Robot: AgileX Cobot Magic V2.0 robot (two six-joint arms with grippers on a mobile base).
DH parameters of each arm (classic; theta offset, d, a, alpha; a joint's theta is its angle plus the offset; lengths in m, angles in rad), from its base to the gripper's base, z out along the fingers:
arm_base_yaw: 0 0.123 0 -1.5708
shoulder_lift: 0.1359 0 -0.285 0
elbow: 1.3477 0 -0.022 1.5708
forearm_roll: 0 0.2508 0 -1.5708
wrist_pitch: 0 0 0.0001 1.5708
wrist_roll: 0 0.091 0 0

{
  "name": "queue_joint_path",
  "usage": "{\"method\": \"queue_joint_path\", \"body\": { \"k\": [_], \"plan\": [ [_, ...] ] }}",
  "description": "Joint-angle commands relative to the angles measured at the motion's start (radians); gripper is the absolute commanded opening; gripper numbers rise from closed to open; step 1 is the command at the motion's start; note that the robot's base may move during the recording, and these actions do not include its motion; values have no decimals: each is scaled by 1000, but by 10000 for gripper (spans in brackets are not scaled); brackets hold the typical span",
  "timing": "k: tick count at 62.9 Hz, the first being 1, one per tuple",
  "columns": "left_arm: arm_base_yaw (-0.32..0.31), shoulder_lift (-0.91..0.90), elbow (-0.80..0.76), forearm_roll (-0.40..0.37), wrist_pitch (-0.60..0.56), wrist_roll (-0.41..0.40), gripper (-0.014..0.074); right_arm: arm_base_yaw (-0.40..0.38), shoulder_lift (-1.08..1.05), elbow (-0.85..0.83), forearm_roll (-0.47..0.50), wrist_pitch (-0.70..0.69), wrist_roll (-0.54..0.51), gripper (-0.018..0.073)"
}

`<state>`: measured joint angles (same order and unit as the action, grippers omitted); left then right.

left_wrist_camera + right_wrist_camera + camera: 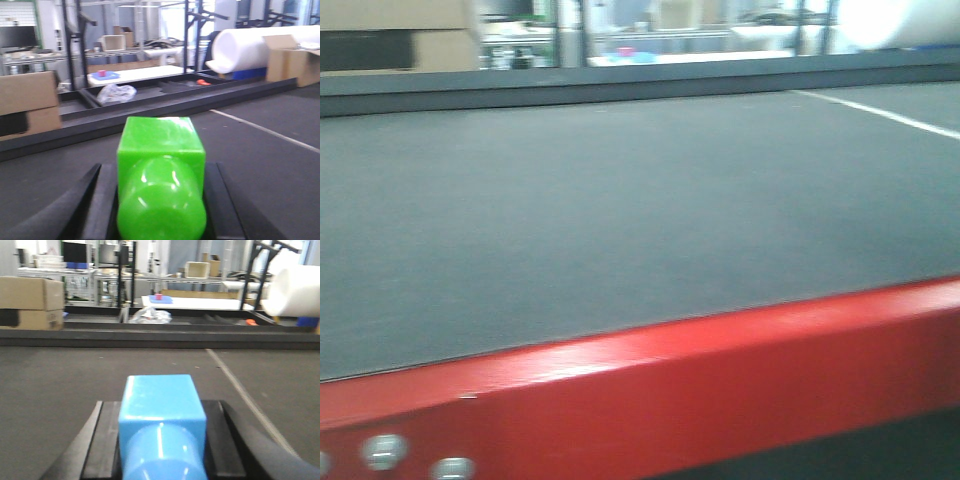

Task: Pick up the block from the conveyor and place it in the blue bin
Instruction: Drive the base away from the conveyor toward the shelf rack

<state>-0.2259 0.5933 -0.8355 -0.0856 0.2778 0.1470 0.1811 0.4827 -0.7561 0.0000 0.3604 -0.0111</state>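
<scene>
The conveyor (620, 200) is a wide dark grey belt filling the front view, with no block or gripper showing on it there. In the left wrist view my left gripper (161, 172) is shut on a glossy green block (160, 150), square with a rounded near end, held between the black fingers (102, 200) just above the belt (260, 160). In the right wrist view my right gripper (162, 412) is shut on a light blue block (161, 400) of the same shape, above the belt (60, 385). No blue bin shows on the belt in any view.
A red metal frame (720, 380) runs along the belt's near edge. A white line (890, 115) crosses the belt at the right. Beyond the dark far edge bar (150, 112) stand cardboard boxes (27, 100), a white foam roll (260, 45) and shelving.
</scene>
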Motion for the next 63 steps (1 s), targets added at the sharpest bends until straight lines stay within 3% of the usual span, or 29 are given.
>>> {"method": "queue_joint_path", "body": {
  "k": [1,63],
  "plan": [
    [-5,-4,-7,1,-14,3,-111,2,-5,1,-8,-23,-3,-162],
    [-5,-4,-7,1,-26,3,-111,2,-5,1,-8,-23,-3,-162]
  ]
}}
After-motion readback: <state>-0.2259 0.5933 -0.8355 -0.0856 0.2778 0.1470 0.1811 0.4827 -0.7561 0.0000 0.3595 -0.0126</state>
